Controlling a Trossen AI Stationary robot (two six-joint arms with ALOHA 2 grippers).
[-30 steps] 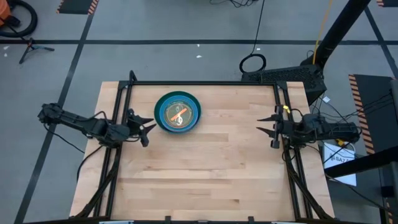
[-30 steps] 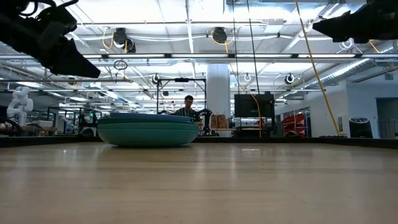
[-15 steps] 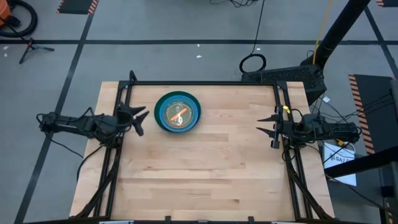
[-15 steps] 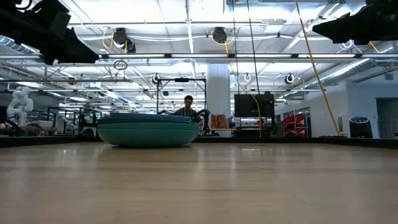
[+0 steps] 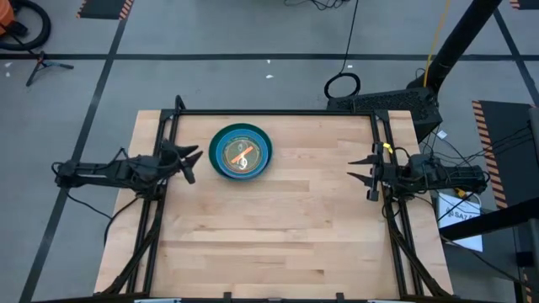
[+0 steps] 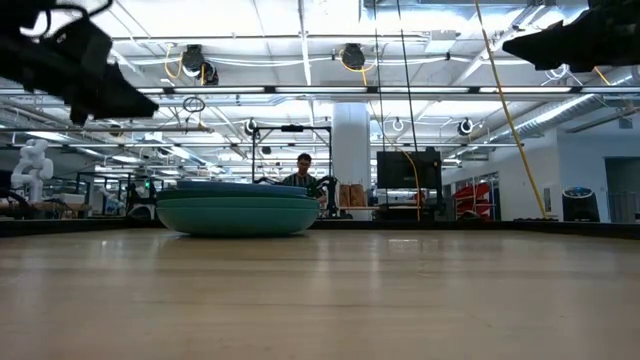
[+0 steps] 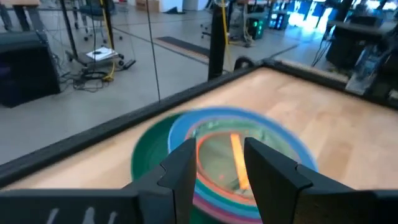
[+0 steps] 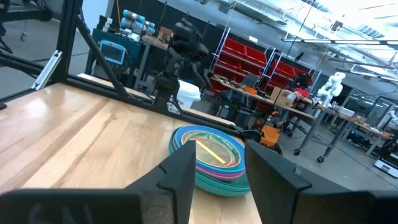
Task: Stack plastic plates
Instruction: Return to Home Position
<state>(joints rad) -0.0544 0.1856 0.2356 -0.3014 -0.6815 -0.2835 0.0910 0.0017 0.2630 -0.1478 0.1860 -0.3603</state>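
The plastic plates [image 5: 241, 152] sit nested in one stack on the far-left part of the wooden table. A large teal plate is at the bottom, with green, blue, pink and orange rims inside it. The stack also shows in the low view [image 6: 237, 212], the left wrist view [image 7: 219, 155] and the right wrist view [image 8: 210, 157]. My left gripper [image 5: 190, 162] hovers open just left of the stack, above the table, pointing at it [image 7: 217, 169]. My right gripper [image 5: 360, 171] hangs open near the table's right edge, far from the stack [image 8: 214, 174].
A black metal frame [image 5: 278, 113] runs along the far, left and right sides of the table. Bare wood [image 5: 278, 227] fills the middle and near part. A person [image 6: 303, 172] stands far behind the table in the room.
My left gripper has drawn back a little from the stack, toward the table's left and far side, and has stayed open. The stack of plates and my right arm have kept still.
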